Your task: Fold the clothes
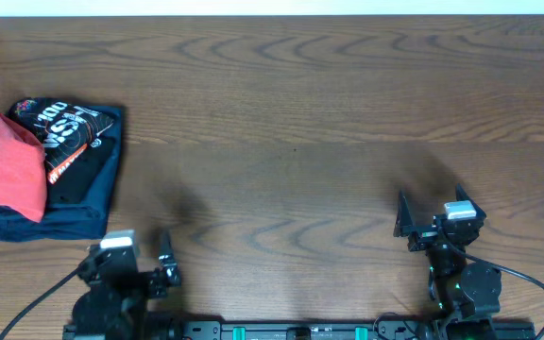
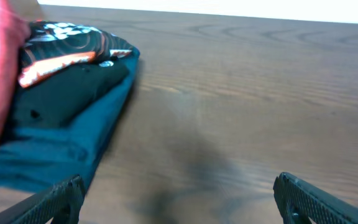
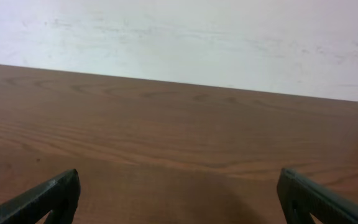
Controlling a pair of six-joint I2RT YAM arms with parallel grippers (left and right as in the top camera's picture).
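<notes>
We see an orange-red cotton T-shirt [image 1: 8, 161] lying in a soft lump on the left part of a pile of black and navy folded clothes with white print [image 1: 78, 165]. The pile sits on the brown wooden worktop [image 1: 291, 123], ahead of the left fingers [image 2: 61, 198] and off to their left. It is far across from the right fingers [image 3: 48, 199].

Both pairs of fingers are spread wide and hold nothing. They are held well above the table, close to the near edge.

We think no fold is under way right now. The red shirt is bunched up, not flat. If it is yet to be folded, the left fingers need to reach forward and left and pinch only the red cloth, not the dark clothes under it. Then they must pull it onto bare wood in front of both pairs.

We cannot see any letters on the red shirt. In the left wrist view it is blurry and cut off at the edge. We cannot tell if it is folded neatly. The right wrist view shows only wood and a pale wall [image 3: 179, 37].
</notes>
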